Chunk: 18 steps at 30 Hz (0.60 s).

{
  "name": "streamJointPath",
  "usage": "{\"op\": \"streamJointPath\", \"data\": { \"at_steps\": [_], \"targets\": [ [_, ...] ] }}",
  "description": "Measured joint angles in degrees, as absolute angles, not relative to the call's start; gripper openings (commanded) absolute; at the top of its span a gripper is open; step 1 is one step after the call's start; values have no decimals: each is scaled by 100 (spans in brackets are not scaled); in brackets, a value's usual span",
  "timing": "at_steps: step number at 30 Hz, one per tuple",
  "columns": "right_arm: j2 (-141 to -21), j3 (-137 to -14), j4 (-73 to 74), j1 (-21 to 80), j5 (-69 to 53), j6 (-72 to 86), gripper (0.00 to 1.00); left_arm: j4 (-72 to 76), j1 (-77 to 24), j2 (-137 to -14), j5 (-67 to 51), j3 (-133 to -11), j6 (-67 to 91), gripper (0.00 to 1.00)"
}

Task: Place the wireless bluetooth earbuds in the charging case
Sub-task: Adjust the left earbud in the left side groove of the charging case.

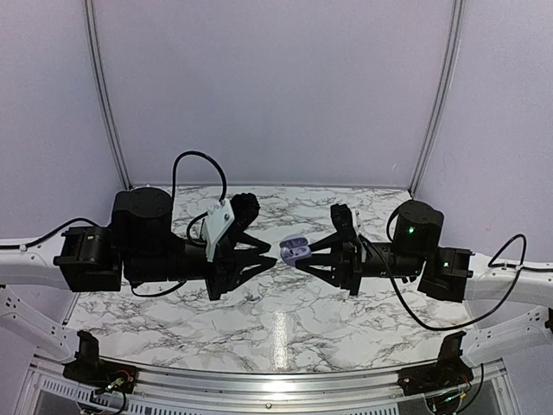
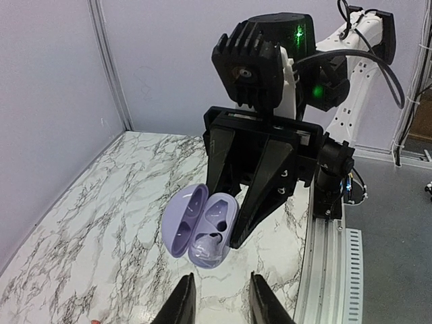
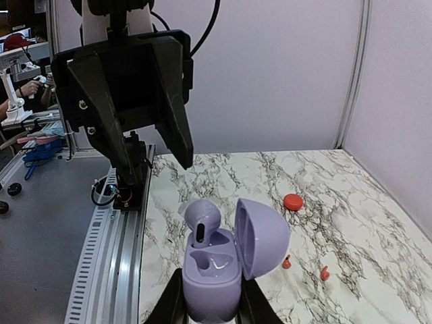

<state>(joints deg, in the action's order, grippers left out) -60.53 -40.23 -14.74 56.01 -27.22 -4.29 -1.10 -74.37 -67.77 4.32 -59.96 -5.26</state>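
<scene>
My right gripper [image 3: 212,305] is shut on the base of a purple charging case [image 3: 212,280], holding it above the table with its lid [image 3: 262,237] swung open. A purple earbud [image 3: 202,219] stands stem-down in the far socket, its head sticking up; the near socket shows bare. Two tiny red earbuds [image 3: 287,262] [image 3: 325,273] lie on the marble to the left. My left gripper [image 2: 221,305] faces the case [image 2: 202,229] a short way off, its jaws apart with nothing between them. From above, the case [image 1: 295,250] hangs between both grippers.
A round red disc-like case [image 3: 292,201] lies on the marble table [image 1: 259,320] beyond the red earbuds. A metal rail [image 3: 111,250] borders the table's near edge. White side walls and a back wall enclose the table.
</scene>
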Motion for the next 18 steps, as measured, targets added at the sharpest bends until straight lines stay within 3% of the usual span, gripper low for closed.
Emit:
{"op": "streamJointPath", "data": {
  "at_steps": [18],
  "targets": [
    [-6095, -4023, -1472, 5599, -2912, -451, 0, -108, -7437, -7175, 510, -6248, -491, 21]
  ]
}}
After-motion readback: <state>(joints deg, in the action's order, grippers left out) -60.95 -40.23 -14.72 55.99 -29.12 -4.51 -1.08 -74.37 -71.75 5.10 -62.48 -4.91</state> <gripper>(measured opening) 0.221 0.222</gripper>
